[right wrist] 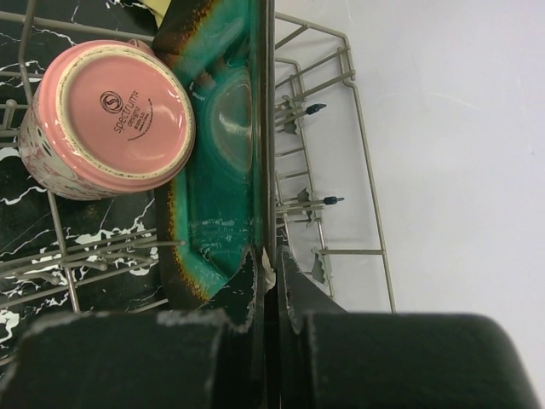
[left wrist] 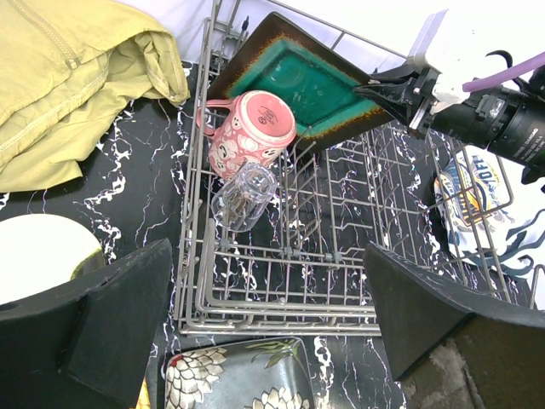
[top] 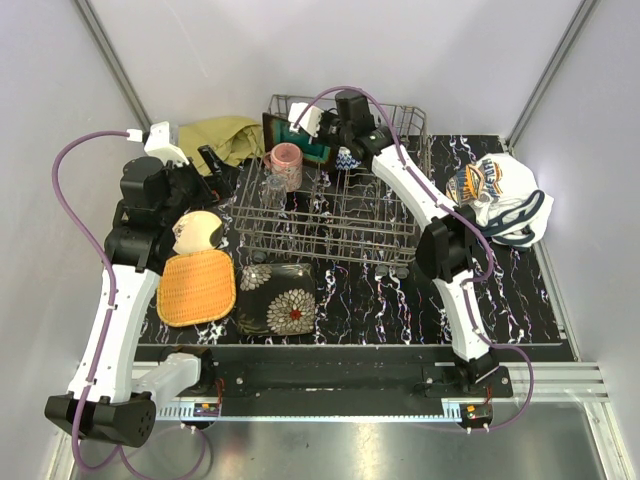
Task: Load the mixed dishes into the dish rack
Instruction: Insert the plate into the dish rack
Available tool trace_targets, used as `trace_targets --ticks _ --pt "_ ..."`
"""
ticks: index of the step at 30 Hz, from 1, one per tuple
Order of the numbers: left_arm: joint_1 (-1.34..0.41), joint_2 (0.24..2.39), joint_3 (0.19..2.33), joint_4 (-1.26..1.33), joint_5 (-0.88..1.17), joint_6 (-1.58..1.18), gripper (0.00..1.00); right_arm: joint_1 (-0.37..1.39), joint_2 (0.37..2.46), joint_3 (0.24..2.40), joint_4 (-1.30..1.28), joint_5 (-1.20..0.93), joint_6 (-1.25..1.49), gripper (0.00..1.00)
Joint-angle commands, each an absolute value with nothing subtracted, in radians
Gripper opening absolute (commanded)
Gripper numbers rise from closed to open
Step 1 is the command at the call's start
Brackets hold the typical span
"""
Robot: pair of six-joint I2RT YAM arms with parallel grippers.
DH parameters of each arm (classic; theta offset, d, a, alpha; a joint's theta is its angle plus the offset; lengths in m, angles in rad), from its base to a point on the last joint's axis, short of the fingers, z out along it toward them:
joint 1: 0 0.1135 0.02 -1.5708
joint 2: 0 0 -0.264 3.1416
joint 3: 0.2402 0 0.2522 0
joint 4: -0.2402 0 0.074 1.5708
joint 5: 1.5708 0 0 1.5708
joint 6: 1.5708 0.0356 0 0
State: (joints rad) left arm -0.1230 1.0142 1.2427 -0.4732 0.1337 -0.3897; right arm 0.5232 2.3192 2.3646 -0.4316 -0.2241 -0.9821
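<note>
The dish rack (top: 345,228) stands mid-table. A teal square plate (top: 316,152) leans on edge in its back left corner, and my right gripper (top: 312,128) is shut on the plate's rim. The right wrist view shows the fingers (right wrist: 271,266) pinching the teal plate (right wrist: 213,145) beside the pink cup (right wrist: 111,119). The pink cup (left wrist: 251,128) and a clear glass (left wrist: 245,194) lie in the rack (left wrist: 281,317). My left gripper (top: 214,167) hangs open and empty left of the rack. On the table lie a cream round plate (top: 200,230), an orange square plate (top: 197,288) and a dark floral plate (top: 278,298).
An olive-yellow cloth (top: 222,136) lies behind the left gripper, at the rack's back left. A white printed cloth (top: 500,195) sits right of the rack. The dark floral plate (left wrist: 238,379) lies just in front of the rack's near edge.
</note>
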Motion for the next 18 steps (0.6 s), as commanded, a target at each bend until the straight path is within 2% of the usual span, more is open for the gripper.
trace_targets --ticks 1,13,18 --pt "-0.118 0.988 1.243 -0.439 0.163 -0.376 0.99 0.497 2.247 2.345 0.047 0.025 -1.008 0.00" --pt "-0.118 0.994 1.241 -0.431 0.178 -0.382 0.99 0.482 2.214 2.359 0.094 0.040 -1.029 0.00" --pt "-0.118 0.993 1.233 -0.430 0.178 -0.382 0.99 0.454 2.171 2.330 0.089 -0.024 -0.988 0.00"
